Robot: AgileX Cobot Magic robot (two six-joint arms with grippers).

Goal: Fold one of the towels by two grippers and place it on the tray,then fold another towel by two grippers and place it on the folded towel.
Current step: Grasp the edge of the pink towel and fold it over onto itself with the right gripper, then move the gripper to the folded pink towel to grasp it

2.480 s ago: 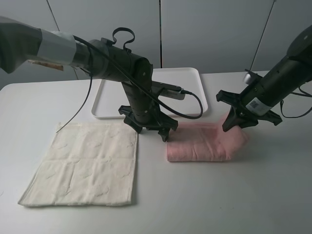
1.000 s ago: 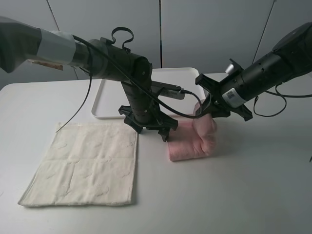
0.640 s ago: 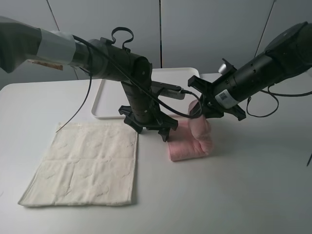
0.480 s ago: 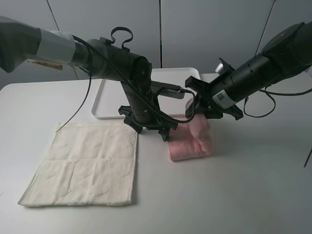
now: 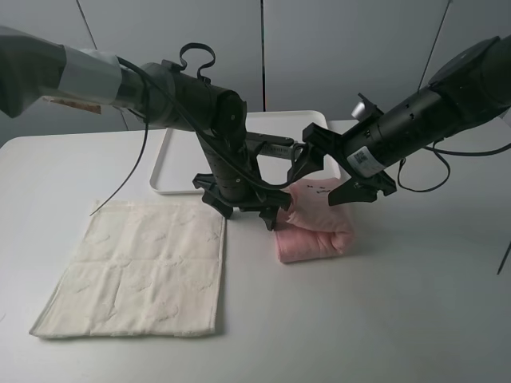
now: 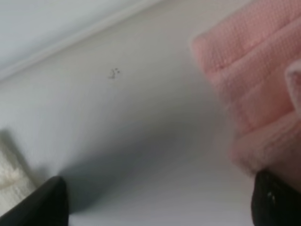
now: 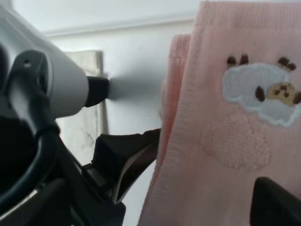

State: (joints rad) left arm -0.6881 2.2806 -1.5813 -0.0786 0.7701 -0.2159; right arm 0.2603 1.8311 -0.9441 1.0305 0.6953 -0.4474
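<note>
From above, the folded pink towel (image 5: 315, 231) lies on the table (image 5: 415, 303) beside the tray (image 5: 319, 121), not on it. Both grippers are spread wide and hold nothing, the right gripper (image 5: 334, 171) just over the towel and the left gripper (image 5: 243, 209) at its end, so the top fold could spring open. The left wrist view shows stacked layers, so a shallow pinch may miss some, and the right wrist view shows the cloth close underneath, where a prong could snag it.

Left hand (image 5: 242, 209) low, jaws spread wide; right hand (image 5: 323, 185) angled down, jaws splayed.

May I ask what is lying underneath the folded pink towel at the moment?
The pink towel lies on the white table, not the tray; anything inside its folds is hidden.
</note>
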